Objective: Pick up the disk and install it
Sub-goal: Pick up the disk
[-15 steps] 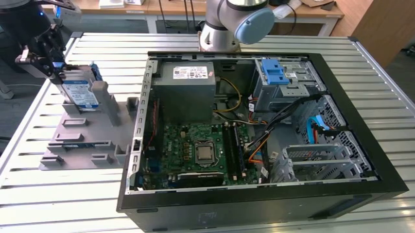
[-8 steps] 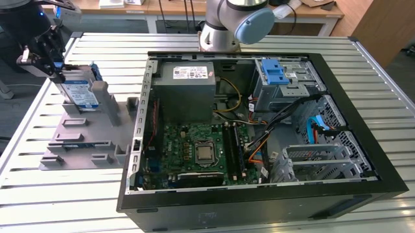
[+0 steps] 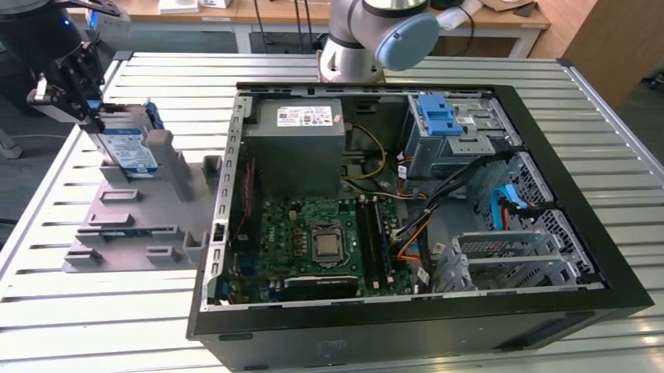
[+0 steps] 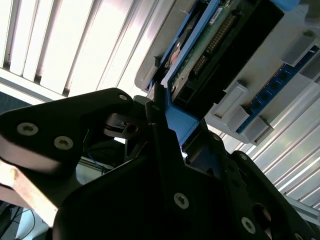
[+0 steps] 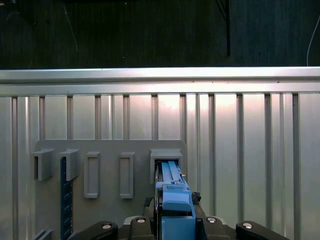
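Between tool (image 3: 96,120) jaws, upright disk (image 3: 130,149)

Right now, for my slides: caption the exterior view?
Gripper grasps the upright disk at the grey rack beside the open computer case.

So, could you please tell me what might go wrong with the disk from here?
The gripper seems to hold the disk only by its blue bracket, so it might tilt or slip. The disk stands in the grey holder, so it may catch on a post when lifted.

Bright even room light; glare on table slats (image 4: 75,45); soft shadows.
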Motion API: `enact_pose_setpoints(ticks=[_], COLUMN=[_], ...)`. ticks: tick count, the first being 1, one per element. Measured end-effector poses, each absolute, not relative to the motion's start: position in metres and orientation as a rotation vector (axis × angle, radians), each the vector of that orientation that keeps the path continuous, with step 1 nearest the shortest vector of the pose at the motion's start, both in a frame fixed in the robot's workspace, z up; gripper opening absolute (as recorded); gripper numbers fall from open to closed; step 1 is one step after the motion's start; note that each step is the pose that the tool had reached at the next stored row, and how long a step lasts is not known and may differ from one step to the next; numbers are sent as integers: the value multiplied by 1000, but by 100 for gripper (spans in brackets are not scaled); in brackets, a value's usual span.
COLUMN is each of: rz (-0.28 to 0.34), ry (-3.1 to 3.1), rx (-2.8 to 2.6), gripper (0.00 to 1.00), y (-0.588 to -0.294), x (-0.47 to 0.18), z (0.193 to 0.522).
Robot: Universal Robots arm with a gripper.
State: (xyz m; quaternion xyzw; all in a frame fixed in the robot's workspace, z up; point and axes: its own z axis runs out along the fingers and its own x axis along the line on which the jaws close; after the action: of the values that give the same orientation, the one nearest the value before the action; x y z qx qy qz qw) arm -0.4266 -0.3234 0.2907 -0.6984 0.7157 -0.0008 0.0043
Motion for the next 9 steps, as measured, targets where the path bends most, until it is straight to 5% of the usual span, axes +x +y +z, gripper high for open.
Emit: enact_pose_setpoints(ticks=[9], rz=[-3], ry=[2242], rx=[-2188], gripper=[36], y=[-323], x=[-427], z=[291])
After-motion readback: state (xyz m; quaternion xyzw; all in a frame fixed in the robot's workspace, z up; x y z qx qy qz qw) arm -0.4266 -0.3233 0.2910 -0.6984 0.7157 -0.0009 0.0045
